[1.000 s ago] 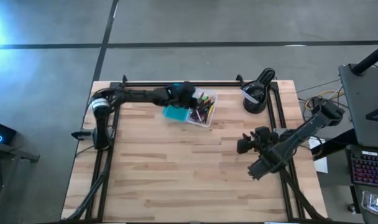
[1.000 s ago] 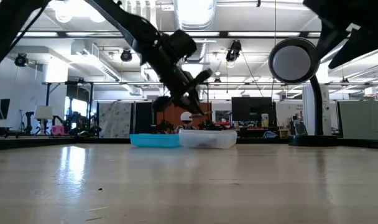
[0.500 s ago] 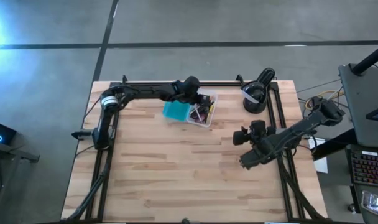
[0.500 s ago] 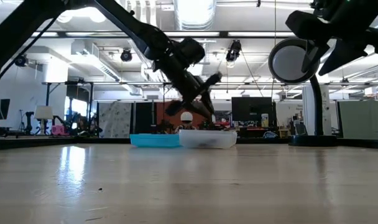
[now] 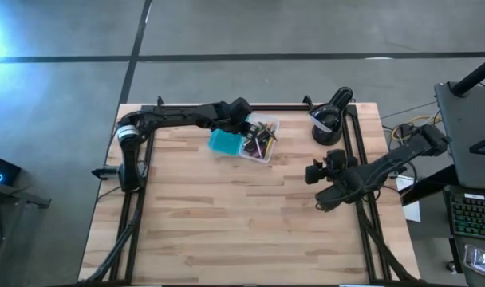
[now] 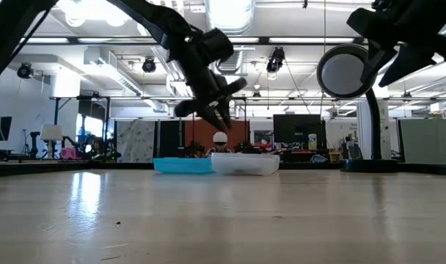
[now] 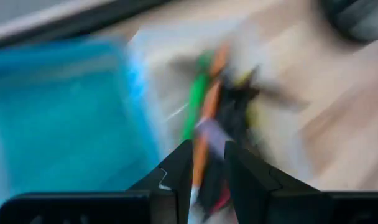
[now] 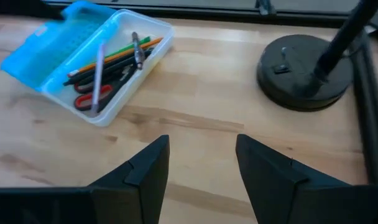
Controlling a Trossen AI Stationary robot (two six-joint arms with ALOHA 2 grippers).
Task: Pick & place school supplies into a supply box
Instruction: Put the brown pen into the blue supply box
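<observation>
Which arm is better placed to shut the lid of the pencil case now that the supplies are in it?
Left, likely. The left gripper hangs right over the supply box, beside its turquoise lid half. The right gripper is open, farther off across the table, empty.

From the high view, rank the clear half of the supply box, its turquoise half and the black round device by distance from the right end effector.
1. Black round device, at the table's far right.
2. Clear half, holding the supplies.
3. Turquoise half, beside it on the left.

Right end effector hovers right of centre.
</observation>
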